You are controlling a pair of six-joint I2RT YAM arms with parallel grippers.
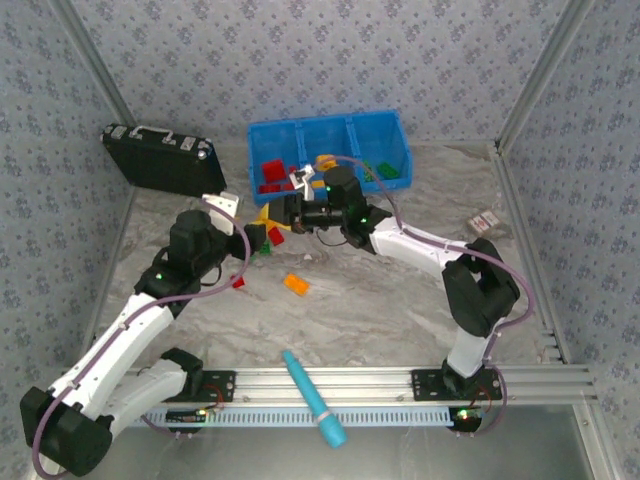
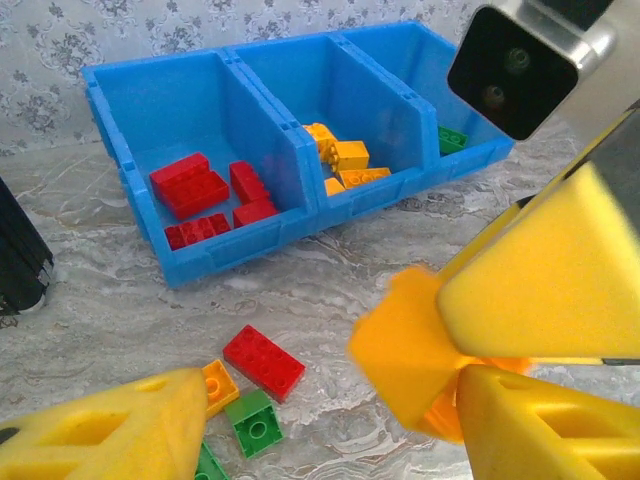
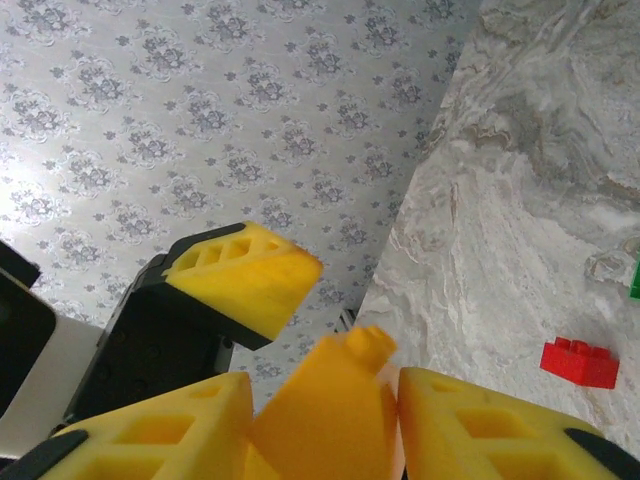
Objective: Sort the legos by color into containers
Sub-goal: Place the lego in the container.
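An orange-yellow lego sits between my right gripper's two fingers, which are shut on it above the table. In the left wrist view the same lego hangs by my left gripper's right finger. My left gripper is open and holds nothing. Below it lie a red lego, an orange one and a green one. The blue bin holds red legos on the left, orange-yellow in the middle, green on the right. Both grippers meet in front of the bin.
A black case stands at the back left. A light-blue pen-like tool lies near the front rail. Loose on the table are an orange lego and a small red one. Another red lego lies on the marble.
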